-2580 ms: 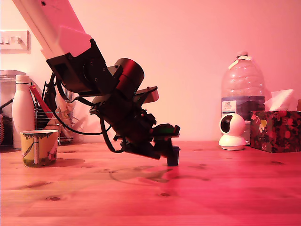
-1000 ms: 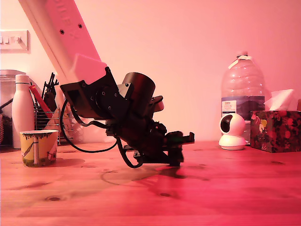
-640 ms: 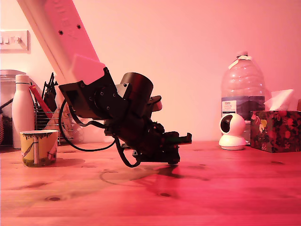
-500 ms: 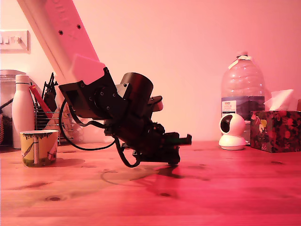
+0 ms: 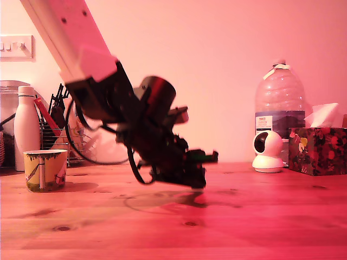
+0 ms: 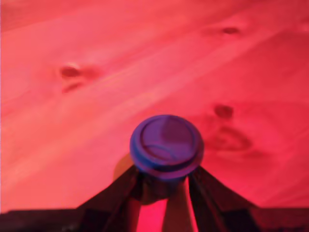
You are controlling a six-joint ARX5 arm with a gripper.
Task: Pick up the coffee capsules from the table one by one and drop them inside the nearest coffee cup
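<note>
The gripper (image 6: pixel 165 186) is clamped on a coffee capsule (image 6: pixel 166 145), just above the wooden table (image 5: pixel 260 216).

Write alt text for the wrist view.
A dark blue coffee capsule, round end toward the camera, sits gripped between the two dark fingers of the gripper. Behind it lies the blurred reddish wooden table with dark knots.

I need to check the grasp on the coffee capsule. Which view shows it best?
The wrist view: the coffee capsule fills the middle, its round end toward the camera, the gripper fingers on either side. In the exterior view the gripper hides it.
</note>
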